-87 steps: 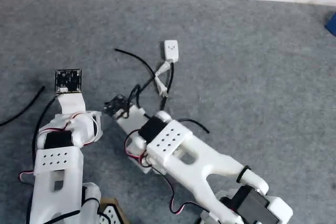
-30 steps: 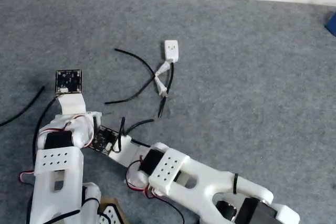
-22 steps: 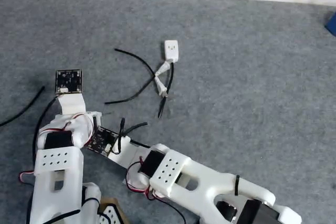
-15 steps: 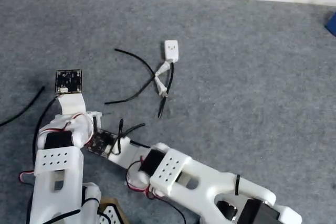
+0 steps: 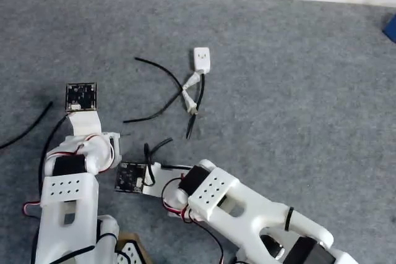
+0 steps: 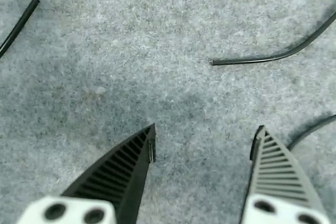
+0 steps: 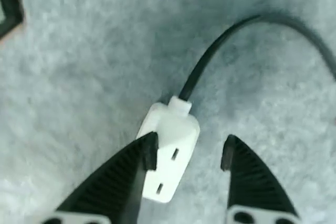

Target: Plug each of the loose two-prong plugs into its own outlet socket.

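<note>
Outlet socket (image 7: pixel 169 156) on carpet (image 7: pixel 79 51) between right gripper (image 7: pixel 189 145) jaws; second socket (image 5: pixel 202 59) well apart, farther back

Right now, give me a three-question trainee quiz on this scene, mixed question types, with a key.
1. True or false: the left end effector is shut on a plug.
2. The white socket lies: A) between the open fingers of the right end effector; B) on top of an arm; C) inside a box.
3. Fill in: the cord leaving that socket is ____ in colour.
Key: 1 false; 2 A; 3 black.
</note>
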Controlling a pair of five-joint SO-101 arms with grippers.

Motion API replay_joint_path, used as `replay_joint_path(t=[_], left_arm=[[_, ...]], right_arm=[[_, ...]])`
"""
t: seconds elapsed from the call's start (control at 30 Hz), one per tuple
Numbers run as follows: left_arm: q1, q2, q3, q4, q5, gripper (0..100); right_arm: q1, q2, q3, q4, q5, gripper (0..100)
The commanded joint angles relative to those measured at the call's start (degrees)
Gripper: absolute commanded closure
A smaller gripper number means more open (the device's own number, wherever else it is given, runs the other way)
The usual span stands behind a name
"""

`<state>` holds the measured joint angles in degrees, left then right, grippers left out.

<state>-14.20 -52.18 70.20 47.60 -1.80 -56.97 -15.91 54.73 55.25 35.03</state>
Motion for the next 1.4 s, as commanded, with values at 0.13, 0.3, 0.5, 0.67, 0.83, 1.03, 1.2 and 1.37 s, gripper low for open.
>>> replay_joint_path(t=[0.13, 0.3, 0.5, 0.67, 0.83, 1.03, 1.2, 1.37], left_arm=[[0.57, -0.66, -0.31, -0.97, -0.62, 70], [0.57, -0.66, -0.31, -0.97, -0.62, 70], [0.57, -0.66, -0.22, -0.88, -0.62, 70], [2.15, -0.66, 0.22, -0.88, -2.37, 70], [3.38, -0.66, 0.92, -0.97, -3.08, 70], [3.38, -0.66, 0.92, -0.97, -3.08, 70], [3.38, -0.66, 0.92, -0.97, -3.08, 70], [3.38, -0.66, 0.92, -1.05, -3.08, 70]], right_arm=[[-3.74, 0.40, -1.45, 12.62, 0.44, 78.2], [-3.56, 0.40, -8.75, 18.77, -3.60, 78.2], [-2.77, 0.40, -10.42, 19.21, -3.60, 78.2], [-1.63, 0.31, -10.51, 19.30, -3.52, 78.2], [-0.66, 0.40, -15.25, 20.09, 0.09, 78.2], [4.53, 1.01, -22.99, 23.08, 3.96, 78.2], [8.57, 1.01, -19.03, 19.91, 6.68, 78.2], [9.36, -0.75, -17.98, 27.03, 6.95, 78.2]])
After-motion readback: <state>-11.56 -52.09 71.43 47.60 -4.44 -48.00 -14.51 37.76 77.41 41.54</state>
